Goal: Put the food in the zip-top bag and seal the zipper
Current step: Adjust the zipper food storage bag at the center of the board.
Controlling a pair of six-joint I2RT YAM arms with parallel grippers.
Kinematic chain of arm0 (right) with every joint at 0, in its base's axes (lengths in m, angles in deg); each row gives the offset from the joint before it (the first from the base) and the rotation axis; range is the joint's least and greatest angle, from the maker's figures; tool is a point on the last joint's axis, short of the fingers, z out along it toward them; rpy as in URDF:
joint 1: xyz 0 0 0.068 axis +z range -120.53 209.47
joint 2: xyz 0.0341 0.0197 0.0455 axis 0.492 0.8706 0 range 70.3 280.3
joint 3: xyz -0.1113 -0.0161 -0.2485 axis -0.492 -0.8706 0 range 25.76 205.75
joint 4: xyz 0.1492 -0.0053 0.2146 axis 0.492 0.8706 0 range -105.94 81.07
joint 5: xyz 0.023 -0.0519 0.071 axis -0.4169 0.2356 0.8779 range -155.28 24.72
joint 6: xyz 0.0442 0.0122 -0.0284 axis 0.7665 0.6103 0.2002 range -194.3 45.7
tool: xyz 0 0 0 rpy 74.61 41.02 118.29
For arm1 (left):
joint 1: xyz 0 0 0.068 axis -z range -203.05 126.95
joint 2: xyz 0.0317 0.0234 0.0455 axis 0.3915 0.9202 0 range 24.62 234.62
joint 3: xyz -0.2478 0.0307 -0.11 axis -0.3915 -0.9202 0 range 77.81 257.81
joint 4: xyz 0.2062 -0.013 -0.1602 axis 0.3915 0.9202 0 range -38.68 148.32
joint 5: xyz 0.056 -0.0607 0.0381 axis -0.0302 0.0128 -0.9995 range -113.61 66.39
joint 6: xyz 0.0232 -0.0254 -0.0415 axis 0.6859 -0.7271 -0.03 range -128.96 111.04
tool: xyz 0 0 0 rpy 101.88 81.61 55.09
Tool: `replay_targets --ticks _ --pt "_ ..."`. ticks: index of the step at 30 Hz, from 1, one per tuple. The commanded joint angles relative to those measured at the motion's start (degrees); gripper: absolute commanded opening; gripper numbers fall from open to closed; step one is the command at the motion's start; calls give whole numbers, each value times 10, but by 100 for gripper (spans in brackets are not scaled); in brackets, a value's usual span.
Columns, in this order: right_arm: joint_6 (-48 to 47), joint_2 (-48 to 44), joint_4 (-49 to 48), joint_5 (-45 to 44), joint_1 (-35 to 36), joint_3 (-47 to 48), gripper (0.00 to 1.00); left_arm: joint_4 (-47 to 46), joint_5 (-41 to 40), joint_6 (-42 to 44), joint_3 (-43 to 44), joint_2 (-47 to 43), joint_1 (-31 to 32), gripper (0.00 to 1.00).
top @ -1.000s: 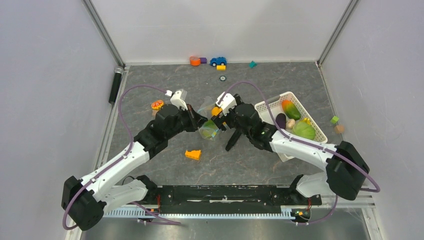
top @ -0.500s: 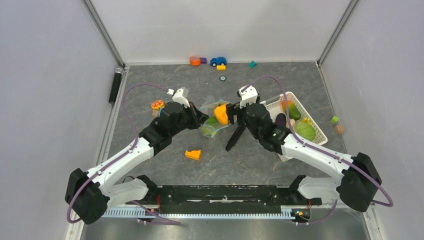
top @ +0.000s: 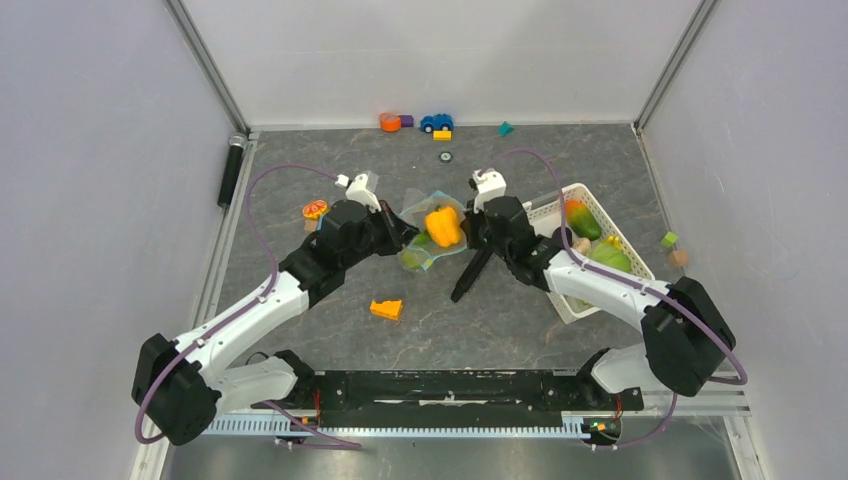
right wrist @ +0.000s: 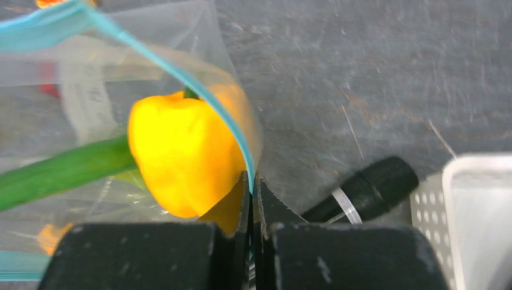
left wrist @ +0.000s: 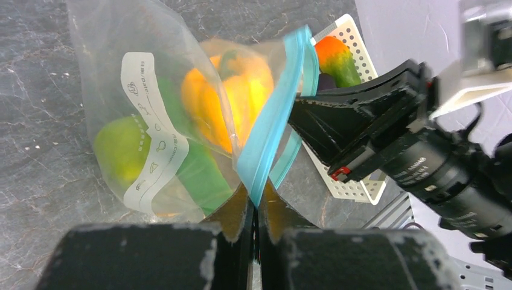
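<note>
The zip-top bag (top: 425,240) hangs between my two grippers, mouth up. Through its clear wall I see food: a yellow-orange pepper (top: 443,225) (left wrist: 238,93) (right wrist: 181,154), a long green pod (right wrist: 60,172) (left wrist: 202,175) and a round green piece (left wrist: 118,151). My left gripper (top: 403,238) (left wrist: 255,205) is shut on one end of the teal zipper (left wrist: 275,115). My right gripper (top: 468,232) (right wrist: 252,184) is shut on the zipper (right wrist: 181,78) at the opposite end, beside the pepper. The two teal strips stand apart in the middle.
A white slotted basket (top: 553,300) at the right holds several more toy foods (top: 582,220). A black stick (top: 470,275) lies under the right wrist. An orange wedge (top: 386,309) sits nearer the bases. Small toys (top: 436,123) line the far edge.
The right gripper has let go of the yellow-orange pepper, which now rests inside the bag, and has shut on the bag's teal edge. The left gripper has kept its hold.
</note>
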Motion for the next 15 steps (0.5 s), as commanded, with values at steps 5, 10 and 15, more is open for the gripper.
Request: replay_targets --ticks 5,10,15 --pt "-136 59 104 180 -2 308 0 99 -64 81 175 64 2 7" --pt "-173 92 169 186 -1 439 0 160 -120 99 225 82 3 7" --pt "-214 119 232 144 -7 493 0 183 -177 103 207 54 3 21"
